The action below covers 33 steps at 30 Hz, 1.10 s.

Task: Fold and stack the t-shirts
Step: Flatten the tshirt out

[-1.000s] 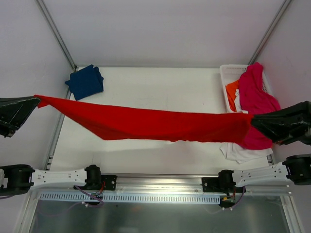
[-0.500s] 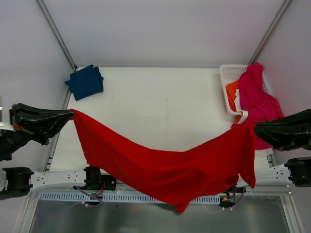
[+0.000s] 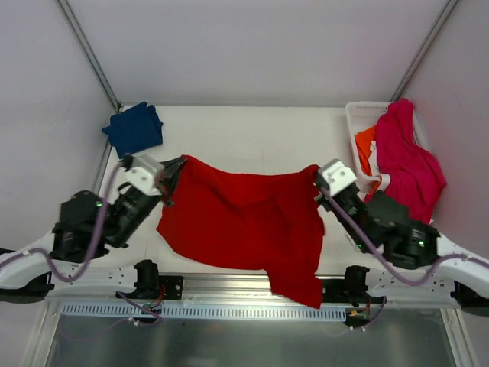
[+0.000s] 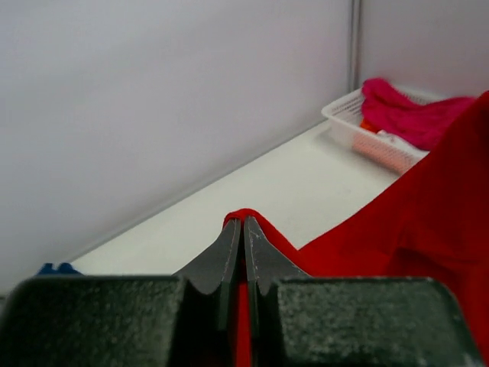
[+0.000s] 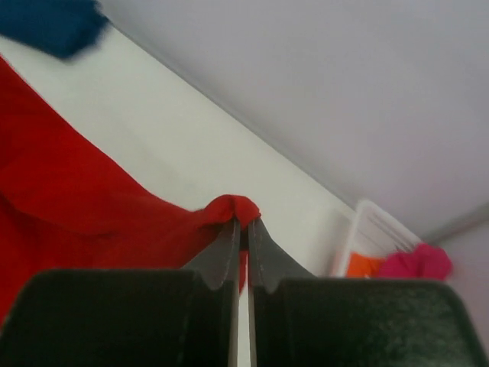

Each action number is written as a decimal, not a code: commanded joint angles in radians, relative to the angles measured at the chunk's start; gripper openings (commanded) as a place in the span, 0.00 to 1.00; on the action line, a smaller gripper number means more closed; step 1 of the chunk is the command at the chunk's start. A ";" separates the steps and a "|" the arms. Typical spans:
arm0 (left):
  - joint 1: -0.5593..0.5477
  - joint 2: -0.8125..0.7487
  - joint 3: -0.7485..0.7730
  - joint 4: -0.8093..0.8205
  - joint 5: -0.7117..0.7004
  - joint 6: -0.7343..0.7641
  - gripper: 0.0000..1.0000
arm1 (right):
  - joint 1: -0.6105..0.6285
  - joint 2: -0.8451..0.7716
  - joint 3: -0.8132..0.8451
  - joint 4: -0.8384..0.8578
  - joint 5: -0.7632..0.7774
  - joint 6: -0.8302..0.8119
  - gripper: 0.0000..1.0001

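A folded navy shirt [image 3: 134,128] lies at the far left corner of the table [image 3: 252,130]. Near it, the left gripper [image 3: 177,167] has its fingers pressed together on the left upper corner of the red shirt [image 3: 241,222]; the left wrist view shows cloth pinched between the tips. The red shirt spans the table's near middle between both grippers, with one flap reaching past the near edge. The right gripper [image 3: 317,174] pinches the shirt's right upper corner in the same way. At the far right stands a white basket [image 3: 353,115]. A pink shirt [image 3: 405,157] drapes over its side, and an orange shirt [image 3: 365,145] lies inside.
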<state>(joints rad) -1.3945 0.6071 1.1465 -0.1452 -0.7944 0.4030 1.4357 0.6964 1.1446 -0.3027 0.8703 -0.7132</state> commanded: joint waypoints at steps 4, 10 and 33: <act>0.297 0.337 0.012 -0.146 0.483 -0.174 0.00 | -0.426 0.164 -0.098 0.037 -0.224 0.204 0.00; 0.782 0.709 0.051 -0.080 0.829 -0.369 0.00 | -0.946 0.391 -0.137 0.109 -0.717 0.423 0.00; 1.444 1.439 0.413 0.200 0.915 -0.569 0.00 | -1.127 1.403 0.581 0.151 -0.656 0.339 0.00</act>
<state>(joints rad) 0.0463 2.0094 1.4841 0.0010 0.1486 -0.1307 0.3138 2.0495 1.6218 -0.1692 0.1524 -0.3595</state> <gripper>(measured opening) 0.009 0.032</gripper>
